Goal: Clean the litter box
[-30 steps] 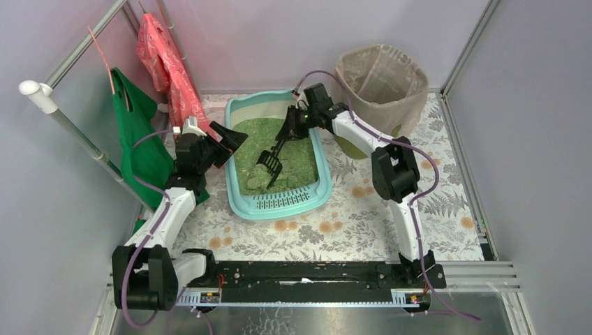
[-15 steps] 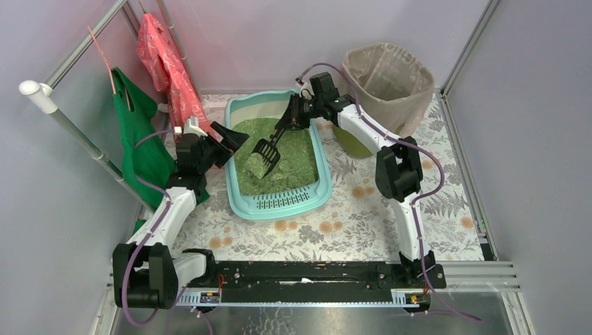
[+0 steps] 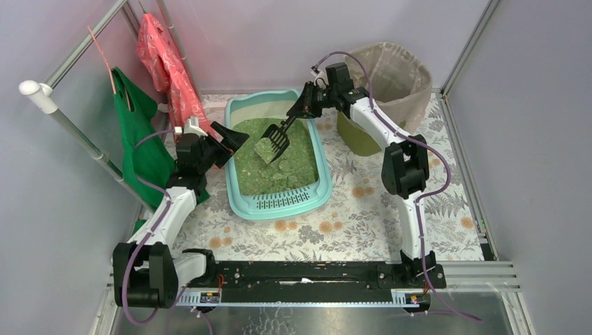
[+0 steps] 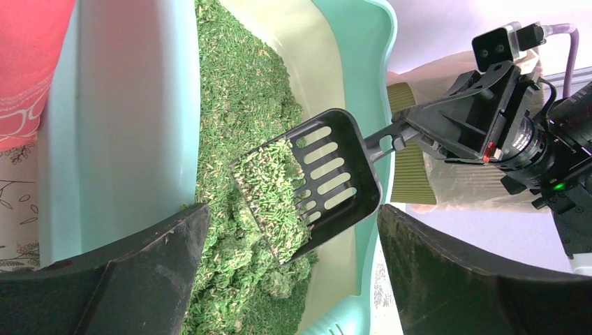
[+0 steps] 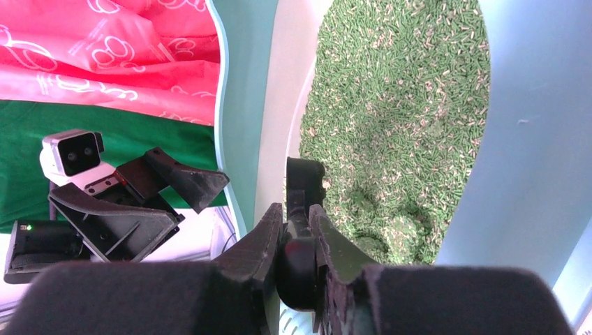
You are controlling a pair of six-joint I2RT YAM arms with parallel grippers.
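Overhead, the pale turquoise litter box [image 3: 283, 202] sat on the floral table cover [image 3: 363, 216] between the two arms, its slotted grille step at the near end and green granules [image 3: 272, 174] filling the tray. The right gripper [image 3: 301, 112] reached in from over the far right rim, its jaws clamped tight on the handle of a black slotted litter scoop [image 3: 274, 145]. The scoop blade slanted down and toward the left over the far half of the box. The left wrist view showed it raised above the litter with a heap of pale green pellets [image 4: 269, 185] lying in it. The left gripper [image 3: 234, 142] hovered just outside the box's left rim with its jaws spread wide, gripping nothing and pointing toward the scoop. A round olive bin lined with a beige bag [image 3: 391, 73] stood just beyond the box's far right corner. A red plastic bag [image 3: 164, 56] and a green bag [image 3: 136, 132] hung at the left.
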